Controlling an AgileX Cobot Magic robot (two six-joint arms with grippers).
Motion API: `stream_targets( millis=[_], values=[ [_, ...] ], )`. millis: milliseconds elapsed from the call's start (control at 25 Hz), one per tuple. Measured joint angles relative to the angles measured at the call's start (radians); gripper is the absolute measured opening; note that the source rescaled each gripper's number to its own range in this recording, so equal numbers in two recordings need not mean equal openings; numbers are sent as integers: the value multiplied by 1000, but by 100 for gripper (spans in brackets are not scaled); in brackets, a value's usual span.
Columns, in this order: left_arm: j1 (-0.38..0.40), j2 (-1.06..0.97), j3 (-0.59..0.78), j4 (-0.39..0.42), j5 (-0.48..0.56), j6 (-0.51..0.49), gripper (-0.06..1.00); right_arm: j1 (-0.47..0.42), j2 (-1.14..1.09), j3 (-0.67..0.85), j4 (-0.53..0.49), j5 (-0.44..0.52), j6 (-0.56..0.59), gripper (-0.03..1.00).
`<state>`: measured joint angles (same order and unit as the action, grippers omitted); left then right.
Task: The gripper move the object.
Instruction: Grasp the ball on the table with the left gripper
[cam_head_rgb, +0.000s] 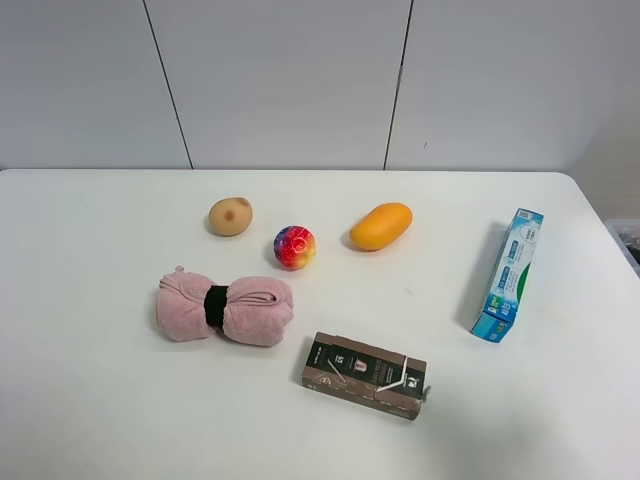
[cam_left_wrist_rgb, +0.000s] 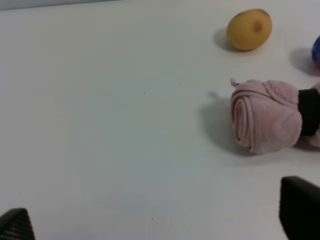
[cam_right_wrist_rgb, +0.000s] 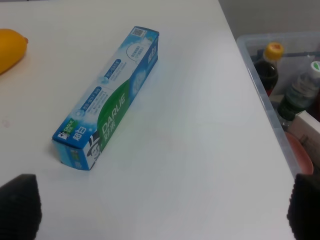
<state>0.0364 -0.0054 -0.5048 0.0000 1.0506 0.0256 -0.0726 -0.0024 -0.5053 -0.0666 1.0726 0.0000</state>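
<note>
With left gripper (cam_left_wrist_rgb: 157, 220) and right gripper (cam_right_wrist_rgb: 162, 210) wide open and empty, begin approach: advance to object (cam_head_rgb: 294, 247) between potato (cam_head_rgb: 230, 216) and mango (cam_head_rgb: 381, 226) near far edge of counter (cam_head_rgb: 100, 400), centre, descend, close.

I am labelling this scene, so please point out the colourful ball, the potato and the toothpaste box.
colourful ball (cam_head_rgb: 294, 247), exterior high view, its centre.
potato (cam_head_rgb: 230, 216), exterior high view, its middle.
toothpaste box (cam_head_rgb: 507, 274), exterior high view, middle of printed face.

Tan potato (cam_head_rgb: 230, 216) and orange mango (cam_head_rgb: 381, 226) lying far back on white table (cam_head_rgb: 100, 400); pink rolled towel (cam_head_rgb: 225, 309) sitting nearer, brown carton (cam_head_rgb: 365, 375) near it; toothpaste box (cam_head_rgb: 508, 274) lying well apart at right.
</note>
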Motion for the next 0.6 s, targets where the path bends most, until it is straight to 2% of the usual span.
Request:
stream_targets(
  millis=[200, 400, 600],
  values=[
    [0, 46, -28, 0, 0, 0, 98, 0, 0, 0, 0, 0, 0, 100],
    [0, 236, -129, 0, -21, 0, 98, 0, 0, 0, 0, 0, 0, 100],
    [0, 474, -238, -63, -95, 0, 98, 0, 0, 0, 0, 0, 0, 100]
  ],
)
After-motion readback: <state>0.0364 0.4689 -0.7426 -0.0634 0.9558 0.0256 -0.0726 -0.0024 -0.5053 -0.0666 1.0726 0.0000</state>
